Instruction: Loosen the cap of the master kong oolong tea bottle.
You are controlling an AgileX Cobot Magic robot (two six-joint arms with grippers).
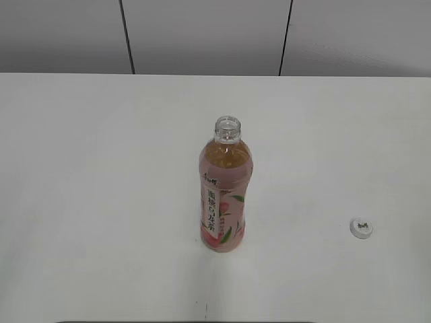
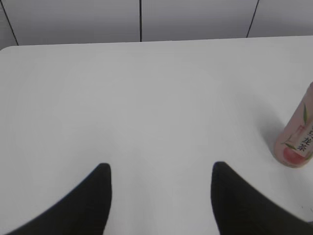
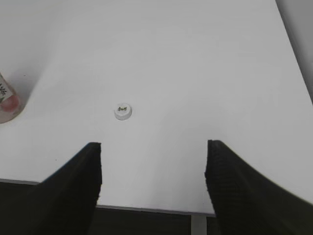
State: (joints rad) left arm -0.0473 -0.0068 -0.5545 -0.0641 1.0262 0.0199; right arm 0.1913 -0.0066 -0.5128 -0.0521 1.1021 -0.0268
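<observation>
The master kong oolong tea bottle [image 1: 225,192] stands upright in the middle of the white table, its neck bare and its mouth uncovered. Its pink base shows at the right edge of the left wrist view [image 2: 296,142] and at the left edge of the right wrist view [image 3: 7,104]. The white cap [image 1: 361,228] lies flat on the table to the bottle's right, logo up, and appears ahead of the right gripper [image 3: 122,111]. My left gripper [image 2: 160,169] is open over bare table. My right gripper [image 3: 152,147] is open at the table's front edge, holding nothing. Neither arm shows in the exterior view.
The white table [image 1: 101,168] runs back to a grey panelled wall [image 1: 202,33]. Its front edge [image 3: 146,209] lies right under my right gripper, with dark space below it.
</observation>
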